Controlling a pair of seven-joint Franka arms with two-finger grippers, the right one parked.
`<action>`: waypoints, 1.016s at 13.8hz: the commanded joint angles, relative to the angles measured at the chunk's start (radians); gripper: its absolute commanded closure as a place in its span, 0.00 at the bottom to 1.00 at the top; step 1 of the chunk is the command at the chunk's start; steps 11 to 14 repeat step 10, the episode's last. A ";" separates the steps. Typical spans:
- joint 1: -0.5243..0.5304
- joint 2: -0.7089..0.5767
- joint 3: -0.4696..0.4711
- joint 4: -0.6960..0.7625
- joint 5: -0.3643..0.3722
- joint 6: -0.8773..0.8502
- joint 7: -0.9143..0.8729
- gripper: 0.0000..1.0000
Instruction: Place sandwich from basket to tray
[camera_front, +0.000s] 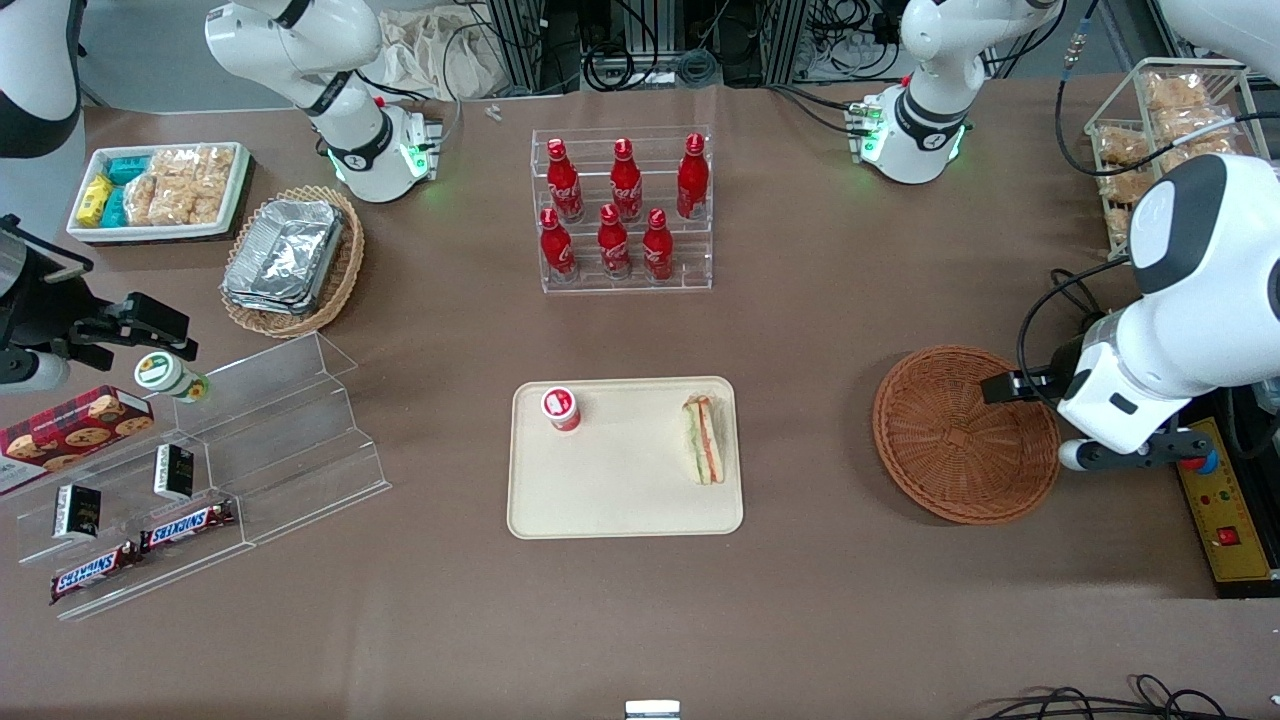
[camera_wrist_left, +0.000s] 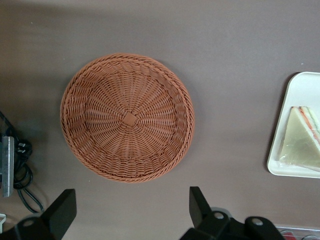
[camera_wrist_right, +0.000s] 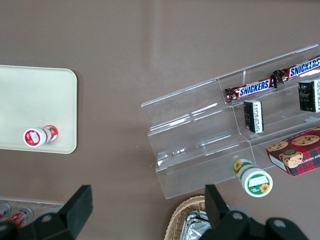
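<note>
One sandwich (camera_front: 703, 440) on tray (camera_front: 620, 505); end effector (camera_wrist_left: 131, 212) open above basket (camera_front: 950, 432).

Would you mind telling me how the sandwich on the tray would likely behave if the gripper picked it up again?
The sandwich looks like soft bread with layered filling, so it would probably squash and be light. It seems wrapped in clear film, so perhaps slippery. It lies on the tray; the open gripper hovers over the empty basket.

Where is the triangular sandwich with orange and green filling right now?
The sandwich lies on the beige tray, at its edge nearest the empty reddish-brown wicker basket; the open gripper hangs above that basket.
</note>
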 joint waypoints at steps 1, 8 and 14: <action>-0.003 -0.048 0.015 -0.040 -0.019 0.002 0.014 0.00; -0.175 -0.048 0.214 -0.006 -0.059 -0.007 0.013 0.00; -0.175 -0.039 0.213 0.017 -0.050 -0.009 0.013 0.00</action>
